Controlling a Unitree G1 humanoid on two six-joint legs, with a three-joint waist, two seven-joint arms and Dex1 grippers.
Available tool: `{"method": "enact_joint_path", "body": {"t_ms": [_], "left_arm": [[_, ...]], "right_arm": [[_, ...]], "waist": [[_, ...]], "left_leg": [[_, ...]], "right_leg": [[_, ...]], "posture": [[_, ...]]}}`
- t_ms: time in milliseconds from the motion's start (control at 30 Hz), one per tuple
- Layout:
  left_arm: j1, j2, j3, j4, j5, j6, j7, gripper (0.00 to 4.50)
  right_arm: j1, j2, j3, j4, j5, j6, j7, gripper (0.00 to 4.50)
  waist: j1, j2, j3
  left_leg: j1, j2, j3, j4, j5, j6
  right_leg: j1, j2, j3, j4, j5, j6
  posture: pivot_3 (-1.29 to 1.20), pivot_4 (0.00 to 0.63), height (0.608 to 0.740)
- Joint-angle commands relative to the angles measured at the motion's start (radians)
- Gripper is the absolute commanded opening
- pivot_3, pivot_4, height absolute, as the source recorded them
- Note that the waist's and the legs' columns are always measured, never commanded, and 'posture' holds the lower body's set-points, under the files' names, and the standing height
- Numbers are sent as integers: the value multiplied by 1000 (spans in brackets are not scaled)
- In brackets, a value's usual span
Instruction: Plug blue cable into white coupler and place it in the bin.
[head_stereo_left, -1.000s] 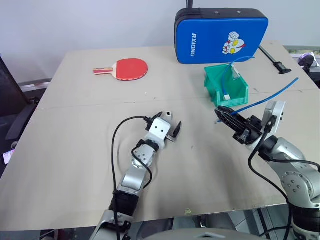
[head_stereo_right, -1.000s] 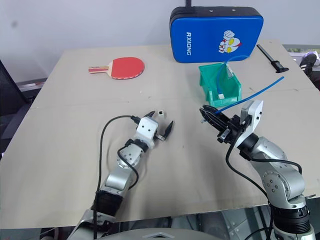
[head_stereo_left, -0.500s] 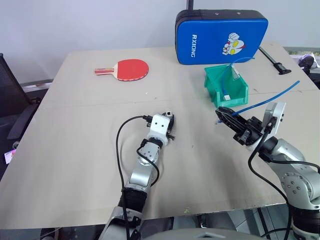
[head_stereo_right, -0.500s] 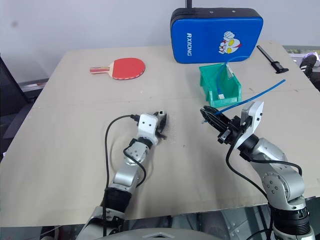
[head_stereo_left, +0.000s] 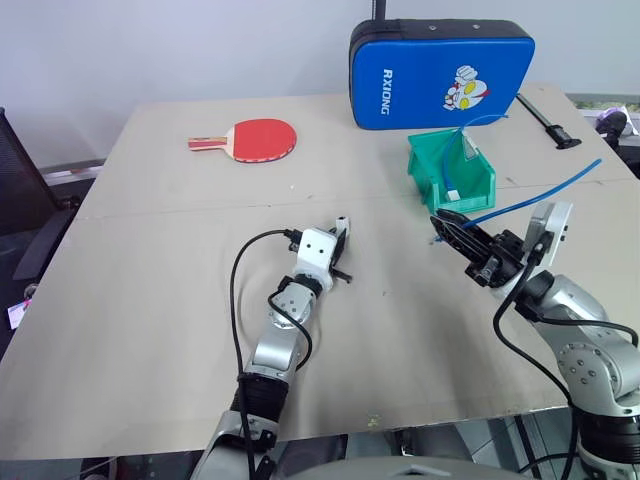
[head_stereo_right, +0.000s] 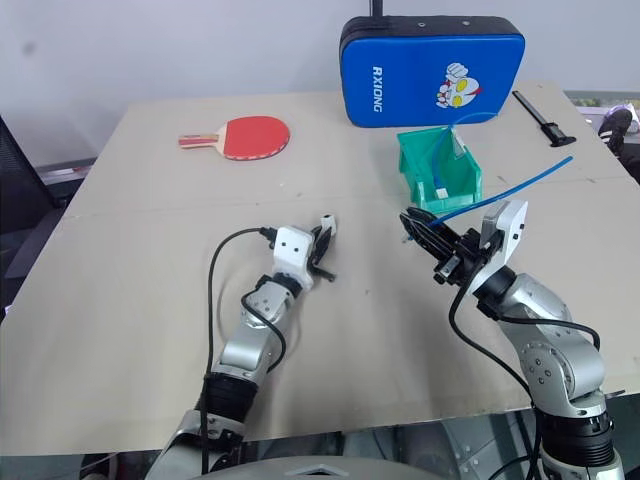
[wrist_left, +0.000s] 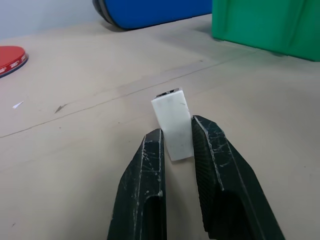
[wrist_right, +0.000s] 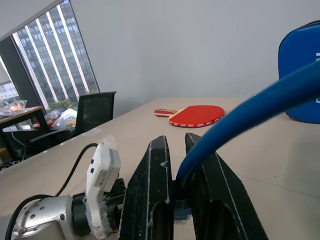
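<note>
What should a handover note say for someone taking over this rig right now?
Left gripper: shut on the white coupler, just above the table.
Right gripper: shut on the blue cable near its plug end, raised over the table, cable trailing back to the right.
Bin: beyond the right gripper; already holds another blue cord.
Done: both parts gripped.
Left: bring them together, plug in, drop into bin.

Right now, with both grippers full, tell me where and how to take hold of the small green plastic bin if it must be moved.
Grip the small green plastic bin by a side wall's rim, coming from above. Its top is open and the walls are thin enough to pinch. Avoid the back, where a second blue cord rises out, and probably the lower front lip. The left gripper holds the white coupler; the right gripper holds the blue cable.
</note>
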Motion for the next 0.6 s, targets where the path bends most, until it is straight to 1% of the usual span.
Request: {"method": "enact_joint_path", "body": {"t_ms": [33, 133, 300, 500, 600], "left_arm": [[34, 35, -28, 1, 39, -55, -19, 217], [47, 52, -38, -42, 32, -128, -44, 217], [66, 97, -82, -83, 9, -244, -146, 217], [65, 100, -118, -26, -28, -325, -244, 217], [53, 104, -131, -20, -21, -361, -270, 217]], "right_arm": [[-18, 7, -8, -18, 3, -21, 12, 0], [-29, 14, -1, -17, 0, -18, 10, 0], [-82, 29, 16, -2, -5, 6, -7, 0], [-192, 64, 116, 57, -89, 94, -103, 0], [-234, 103, 143, 85, -89, 162, -160, 0]], "waist": [[-1, 0, 0], [-5, 0, 0], [-3, 0, 0], [-6, 0, 0], [-7, 0, 0]], "left_leg": [[0, 0, 0, 0, 0, 0], [0, 0, 0, 0, 0, 0], [0, 0, 0, -1, 0, 0], [-1, 0, 0, -1, 0, 0], [-1, 0, 0, -1, 0, 0]], "right_leg": [[0, 0, 0, 0, 0, 0], [-1, 1, 1, 0, 0, 0], [-1, 1, 1, -1, 0, 0], [-1, 1, 1, -1, 0, 0], [-2, 1, 1, -2, 0, 0]], "posture": [[0, 150, 740], [0, 150, 740], [0, 150, 740], [0, 150, 740], [0, 150, 740]]}}
